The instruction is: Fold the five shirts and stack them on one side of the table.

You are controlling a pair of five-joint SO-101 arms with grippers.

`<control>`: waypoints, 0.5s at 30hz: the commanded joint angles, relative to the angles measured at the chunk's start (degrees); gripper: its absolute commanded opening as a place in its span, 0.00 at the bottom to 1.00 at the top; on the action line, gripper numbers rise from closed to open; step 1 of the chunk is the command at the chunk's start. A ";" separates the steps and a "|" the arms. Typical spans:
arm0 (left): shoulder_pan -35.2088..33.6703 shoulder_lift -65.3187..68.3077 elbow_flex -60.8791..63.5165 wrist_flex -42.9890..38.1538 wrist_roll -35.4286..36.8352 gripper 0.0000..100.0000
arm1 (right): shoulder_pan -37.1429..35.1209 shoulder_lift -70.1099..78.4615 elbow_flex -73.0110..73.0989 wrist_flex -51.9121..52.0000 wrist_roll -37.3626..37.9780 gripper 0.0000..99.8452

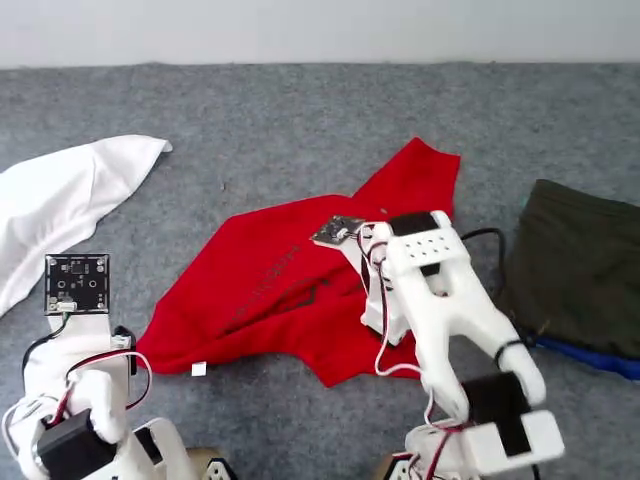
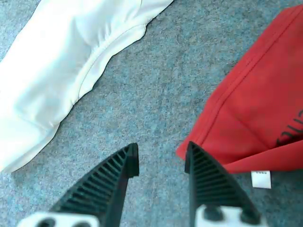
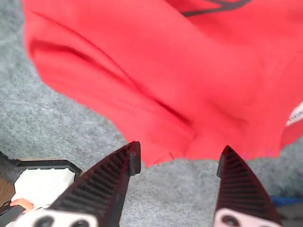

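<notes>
A crumpled red shirt (image 1: pixel 270 290) lay spread across the middle of the grey-covered table (image 1: pixel 300 110), one sleeve pointing toward the far edge and a small white tag (image 1: pixel 198 369) showing at its near hem. The right gripper (image 3: pixel 177 163) hung above the shirt's near edge with its ribbed black fingers (image 3: pixel 109 182) spread wide and nothing between them, red cloth just beyond the tips and bare grey surface under them. The left gripper (image 2: pixel 158 163) was likewise open and empty, poised over the strip of table between the red shirt's corner and a white shirt (image 2: pixel 61 80); one fingertip stood just beside that corner without visibly touching it. The white shirt was bunched, unfolded, at the table's left edge in the overhead view, well apart from the red one. At the right edge a dark green shirt (image 1: pixel 580 260) rested on a blue shirt (image 1: pixel 600 358), whose edge peeked out beneath it.
</notes>
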 commanded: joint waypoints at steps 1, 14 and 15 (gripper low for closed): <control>-0.44 -0.09 -0.13 -0.97 0.18 0.17 | -0.84 2.68 -3.34 -0.40 0.18 0.25; -0.18 -0.09 -0.13 -0.97 0.18 0.17 | -3.30 7.16 -3.08 -1.27 2.99 0.19; -0.18 -0.09 -0.13 -0.97 0.18 0.17 | -2.59 7.34 -3.08 -1.71 3.25 0.19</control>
